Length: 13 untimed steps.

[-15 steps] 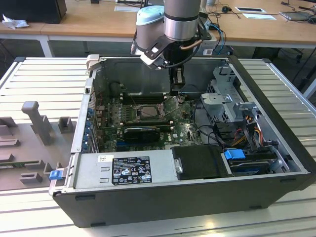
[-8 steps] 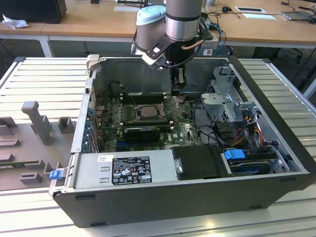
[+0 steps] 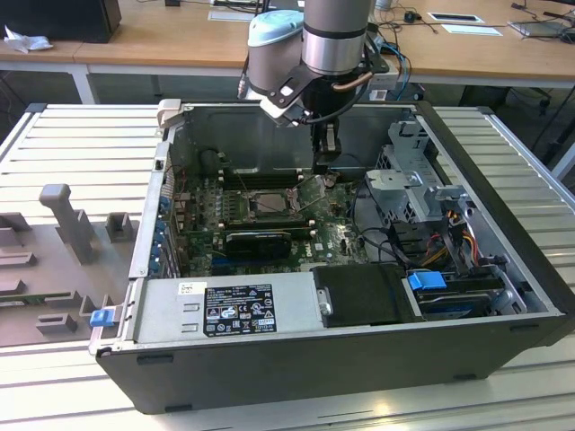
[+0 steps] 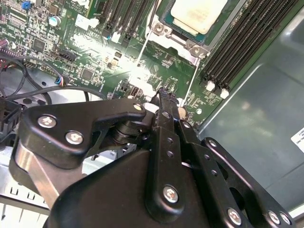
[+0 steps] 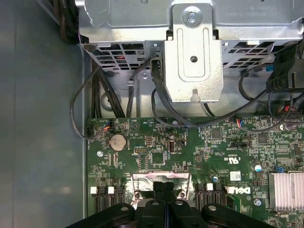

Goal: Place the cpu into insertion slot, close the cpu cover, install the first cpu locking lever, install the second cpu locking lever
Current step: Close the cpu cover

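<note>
Fingers (image 3: 323, 164) hang low inside the open computer case (image 3: 359, 364), just off the socket (image 3: 267, 203) at about two o'clock from it in the exterior view, with the arm (image 3: 337, 36) dropping in from twelve o'clock. From my seat the two black tips look pressed together, with hardly a slit between them in both wrist views, and nothing is pinched there. The cpu (image 4: 197, 14) lies in the socket with its pale cream top facing up, beside a row of black memory slots (image 4: 247, 42). The cpu cover (image 5: 160, 176) is not down on it. I see it as a shiny silver frame right at the fingertips, and I read it as tilted up from the socket's edge on the fingers' side. Two thin bright rods (image 4: 142, 47) run from the socket's corners toward the fingers; whether they are levers or the cover's own rails, I cannot tell. In the exterior view the long black card (image 3: 259, 241) lies at six o'clock of the socket, the silver power supply (image 3: 225, 310) beyond it at six again, and the metal drive cage (image 3: 409, 180) at three o'clock. The case rests on a slatted counter (image 3: 72, 135), with grey fixtures (image 3: 67, 220) at nine o'clock.
</note>
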Available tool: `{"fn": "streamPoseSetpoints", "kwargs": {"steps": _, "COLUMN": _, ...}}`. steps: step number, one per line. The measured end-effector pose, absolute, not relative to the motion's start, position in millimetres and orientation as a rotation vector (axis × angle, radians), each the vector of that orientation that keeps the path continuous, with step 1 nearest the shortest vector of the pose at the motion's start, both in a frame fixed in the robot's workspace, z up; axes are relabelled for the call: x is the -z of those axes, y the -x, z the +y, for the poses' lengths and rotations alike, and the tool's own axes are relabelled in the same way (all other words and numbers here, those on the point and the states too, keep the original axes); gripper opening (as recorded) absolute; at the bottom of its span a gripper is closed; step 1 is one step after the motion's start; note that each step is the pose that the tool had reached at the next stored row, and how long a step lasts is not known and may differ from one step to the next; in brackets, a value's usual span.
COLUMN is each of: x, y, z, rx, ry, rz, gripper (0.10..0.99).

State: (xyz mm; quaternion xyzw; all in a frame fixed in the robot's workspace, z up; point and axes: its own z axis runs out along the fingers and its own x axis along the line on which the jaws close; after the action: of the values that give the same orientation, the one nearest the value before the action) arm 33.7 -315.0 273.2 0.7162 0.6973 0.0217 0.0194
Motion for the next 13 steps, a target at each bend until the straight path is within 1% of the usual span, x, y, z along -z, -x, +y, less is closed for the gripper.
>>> {"fn": "streamPoseSetpoints", "kwargs": {"steps": 13, "x": -273.2, "y": -40.9, "z": -315.0, "rx": -0.067, "ry": -2.223, "rz": 2.164, "gripper": 0.106}}
